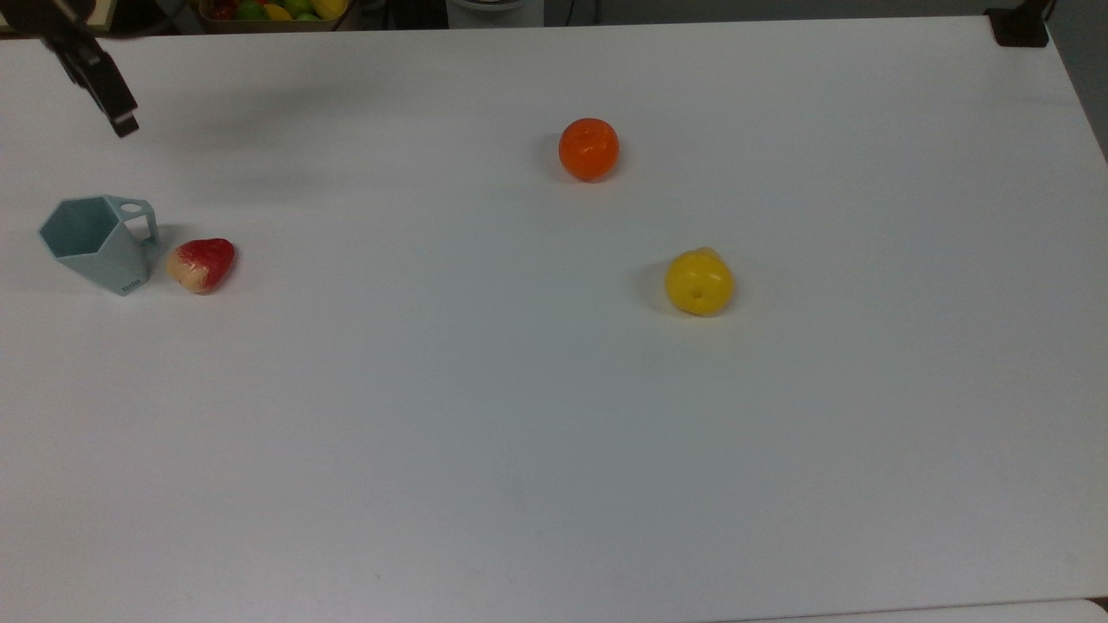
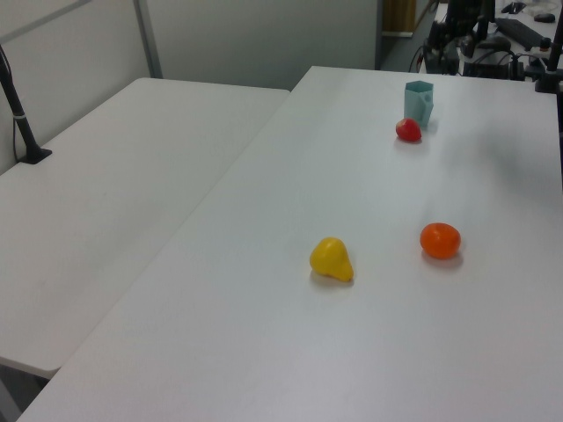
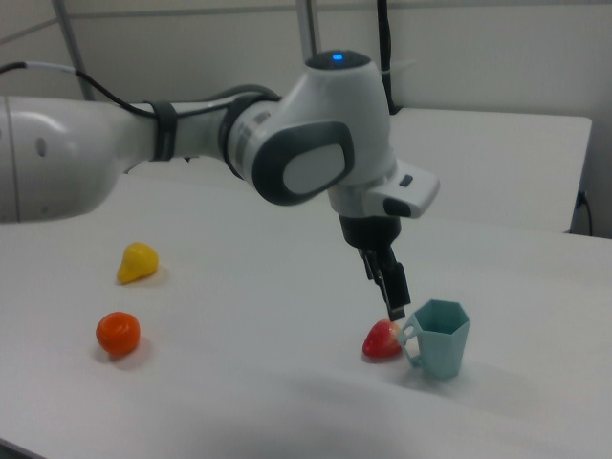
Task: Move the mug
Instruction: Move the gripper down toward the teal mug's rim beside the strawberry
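The pale teal faceted mug (image 1: pixel 91 247) stands upright near the top view's left edge, its angular handle turned toward a red fruit (image 1: pixel 202 262) right beside it. It also stands at the far end of the table in the left view (image 2: pixel 419 101) and at the right view's lower right (image 3: pixel 442 339). My gripper (image 1: pixel 124 125) hangs in the top view's upper left corner, apart from the mug. In the right view the gripper (image 3: pixel 395 311) points down just above the mug's handle and the red fruit (image 3: pixel 382 339), holding nothing.
An orange fruit (image 1: pixel 589 149) and a yellow fruit (image 1: pixel 698 281) lie on the white table (image 1: pixel 519 433), far to the mug's right in the top view. A bin of fruit (image 1: pixel 268 10) sits past the table's far edge. A second table (image 2: pixel 106 202) adjoins in the left view.
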You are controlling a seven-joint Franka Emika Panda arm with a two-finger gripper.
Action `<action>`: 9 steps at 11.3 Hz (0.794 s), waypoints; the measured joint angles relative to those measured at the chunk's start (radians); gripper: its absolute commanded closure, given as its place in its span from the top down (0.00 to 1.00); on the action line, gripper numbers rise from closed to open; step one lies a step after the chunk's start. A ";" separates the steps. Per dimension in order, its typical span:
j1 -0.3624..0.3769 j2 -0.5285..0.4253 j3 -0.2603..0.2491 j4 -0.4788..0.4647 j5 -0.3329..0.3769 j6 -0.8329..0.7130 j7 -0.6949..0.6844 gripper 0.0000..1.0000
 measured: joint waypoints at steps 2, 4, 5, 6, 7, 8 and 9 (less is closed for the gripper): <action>0.003 0.040 0.000 -0.017 0.000 0.072 0.001 1.00; 0.014 0.092 0.002 -0.035 0.000 0.145 0.005 1.00; 0.016 0.111 0.002 -0.037 0.000 0.167 0.012 1.00; 0.016 0.122 0.002 -0.038 0.000 0.182 0.014 0.96; 0.016 0.126 0.002 -0.040 0.000 0.199 0.014 0.95; 0.016 0.126 0.002 -0.040 0.000 0.215 0.014 0.93; 0.016 0.126 0.002 -0.040 0.000 0.224 0.014 0.93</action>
